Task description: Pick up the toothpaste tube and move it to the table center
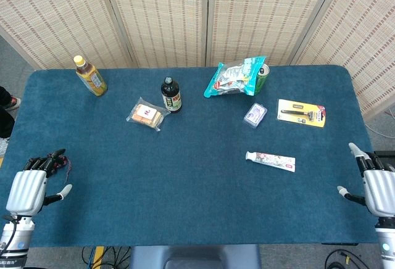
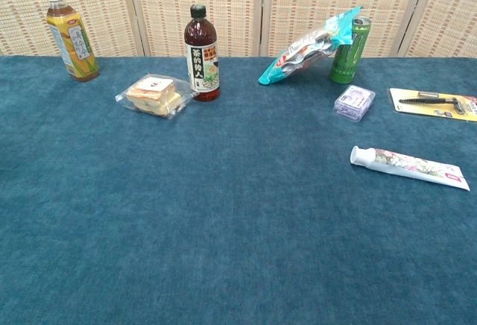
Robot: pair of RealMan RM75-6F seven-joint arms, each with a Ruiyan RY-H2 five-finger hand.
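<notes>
While both robot hands [image 1: 28, 189] [image 1: 378, 186] empty, fingers apart: floral toothpaste tube [image 2: 410, 166], dark bottle [image 2: 202, 54] labelled in Chinese.

The table [image 1: 185, 176] is covered in deep teal cloth. The toothpaste tube [image 1: 270, 160] is white with a floral print. A yellow-capped bottle [image 1: 90, 76] is seen at upper left, a dark, black-capped bottle [image 1: 171, 95] near it. A turquoise snack bag [image 1: 234, 76], a green can [image 2: 349, 51] and a yellow razor card [image 1: 300, 113] are shown at upper right.

2 bottles [image 2: 69, 34] [image 2: 202, 55], 1 toothpaste tube [image 2: 410, 167], 1 can [image 2: 349, 51]
</notes>
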